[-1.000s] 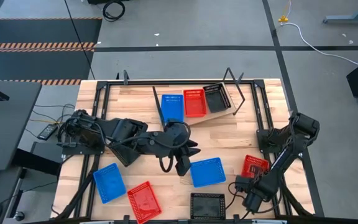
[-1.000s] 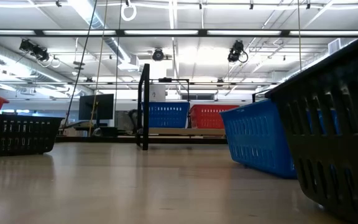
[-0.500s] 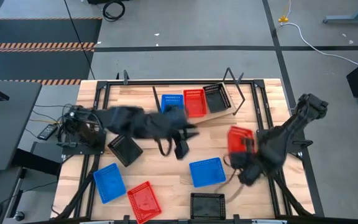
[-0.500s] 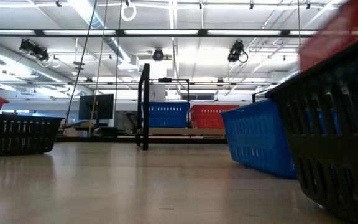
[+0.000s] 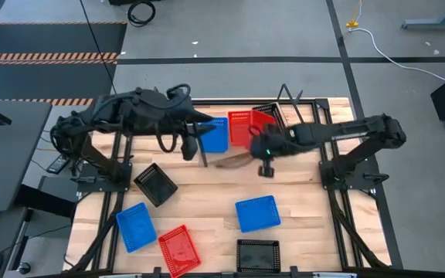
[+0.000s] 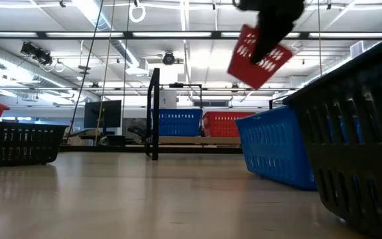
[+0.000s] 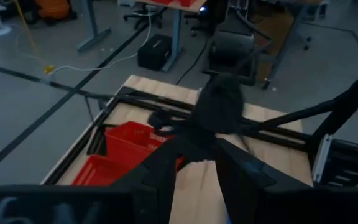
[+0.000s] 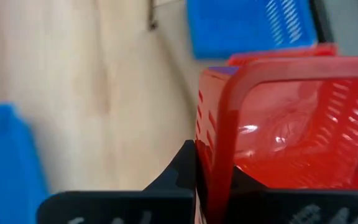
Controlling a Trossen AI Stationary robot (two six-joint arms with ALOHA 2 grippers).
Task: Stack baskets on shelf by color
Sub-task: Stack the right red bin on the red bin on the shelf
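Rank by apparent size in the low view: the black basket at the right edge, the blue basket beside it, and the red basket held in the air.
1. Black basket, largest, though nearest the camera.
2. Blue basket.
3. Red basket, carried by the right gripper.
All may be equal in true size.

The tabletop [image 5: 207, 189] is pale planked wood with a smooth matt face showing grain. The shelf [image 5: 273, 137] at the far side is the same light wood, ended by thin black metal wire. The baskets look like moulded plastic mesh: the red basket [image 8: 272, 118] carried by the right gripper [image 8: 213, 186] is glossy, catching highlights. The 2 arms are matt black.
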